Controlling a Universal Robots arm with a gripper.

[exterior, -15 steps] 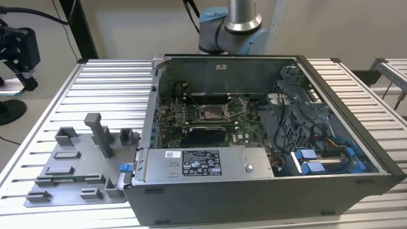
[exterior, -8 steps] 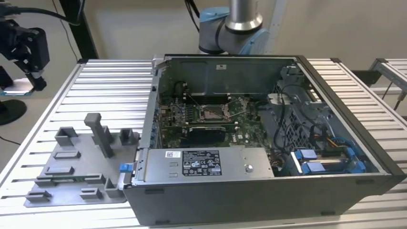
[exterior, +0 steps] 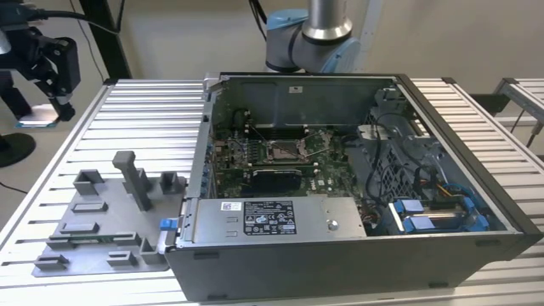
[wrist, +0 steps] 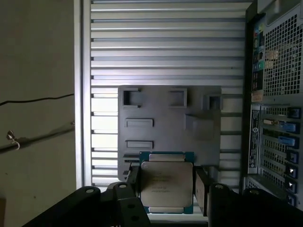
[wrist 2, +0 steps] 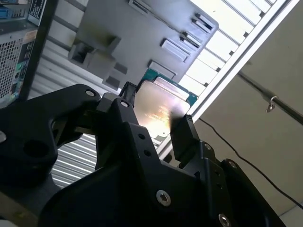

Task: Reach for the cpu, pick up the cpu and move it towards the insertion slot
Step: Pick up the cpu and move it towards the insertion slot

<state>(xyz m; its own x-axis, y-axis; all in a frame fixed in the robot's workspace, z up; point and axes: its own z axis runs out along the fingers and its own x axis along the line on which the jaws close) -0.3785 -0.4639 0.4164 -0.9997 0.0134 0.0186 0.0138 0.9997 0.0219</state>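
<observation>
The cpu (wrist: 166, 182) is a thin silvery square plate with a teal rim, held between my two black fingers (wrist: 201, 189). My gripper (wrist: 166, 190) is shut on it by two opposite edges. In the second wrist view the cpu (wrist 2: 158, 109) gleams between the fingers (wrist 2: 182, 132) of the gripper (wrist 2: 154, 118). In the exterior view the gripper (exterior: 51, 113) hangs at the far left, over the table's corner, with the cpu (exterior: 37, 119) at its tips. The insertion slot (exterior: 286, 150), a silver-framed square socket with a dark centre, lies inside the open computer case, far from the gripper.
The open computer case (exterior: 357, 255) takes up the middle and the exterior view's right of the slatted table (exterior: 144, 121). A grey fixture plate (exterior: 106, 255) with upright blocks lies between gripper and case. A long black frame (exterior: 272, 178) sits beside the socket. The arm's base (exterior: 307, 38) stands behind the case.
</observation>
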